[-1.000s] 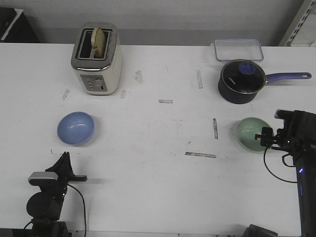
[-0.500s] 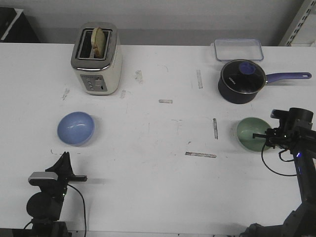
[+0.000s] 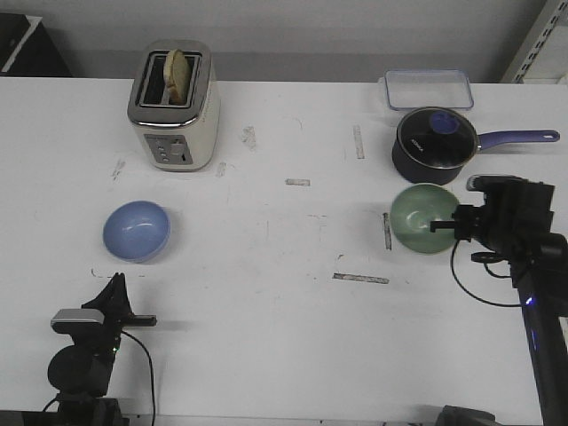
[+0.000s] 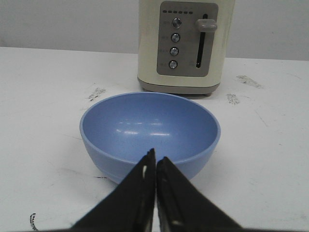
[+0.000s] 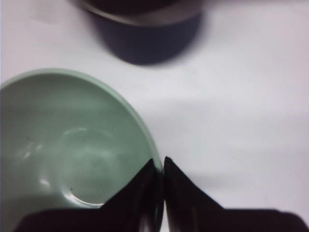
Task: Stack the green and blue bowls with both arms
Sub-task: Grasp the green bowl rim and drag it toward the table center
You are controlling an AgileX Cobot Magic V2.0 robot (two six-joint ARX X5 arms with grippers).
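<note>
The pale green bowl hangs above the table just in front of the dark saucepan. My right gripper is shut on its right rim; in the right wrist view one finger is inside the green bowl and one outside, with the gripper pinching the rim. The blue bowl sits on the table at the left, in front of the toaster. My left gripper is shut and empty, just short of the blue bowl; in the left wrist view the gripper has its jaws together.
A cream toaster with a slice of bread stands at the back left. A dark lidded saucepan with a purple handle stands behind the green bowl. A clear plastic container lies behind the pan.
My right gripper has lifted the green bowl and carried it left and toward the pan, tilting it. The left arm and blue bowl have not moved.
</note>
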